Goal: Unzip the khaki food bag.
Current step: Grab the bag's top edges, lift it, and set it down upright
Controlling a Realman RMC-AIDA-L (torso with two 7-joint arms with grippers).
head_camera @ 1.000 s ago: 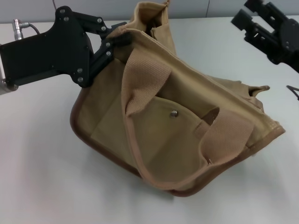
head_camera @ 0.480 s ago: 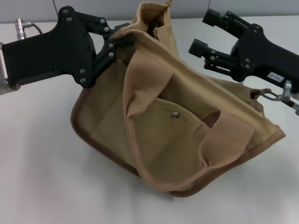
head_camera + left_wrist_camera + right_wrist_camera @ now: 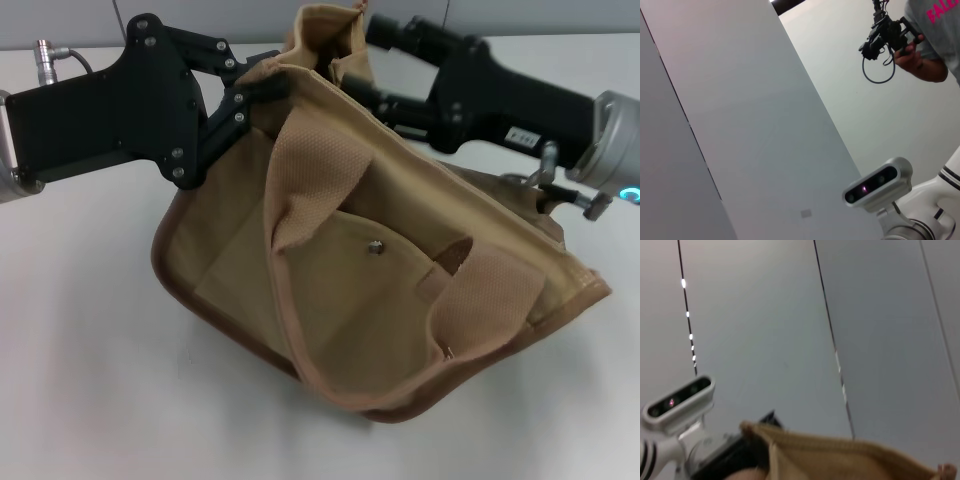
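White table; khaki food bag resting on it.

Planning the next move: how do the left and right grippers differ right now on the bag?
The left gripper is clamped on the upper left edge of the khaki food bag; the right gripper is open beside the raised top end, gripping nothing. The left one comes in from the robot's left, the right from its right. Both are black and are near the bag's top, with a gap between them.

A robot lab or test room: a plain white table, bare grey wall panels, a head camera on the robot's white body, and a person holding a cabled controller.
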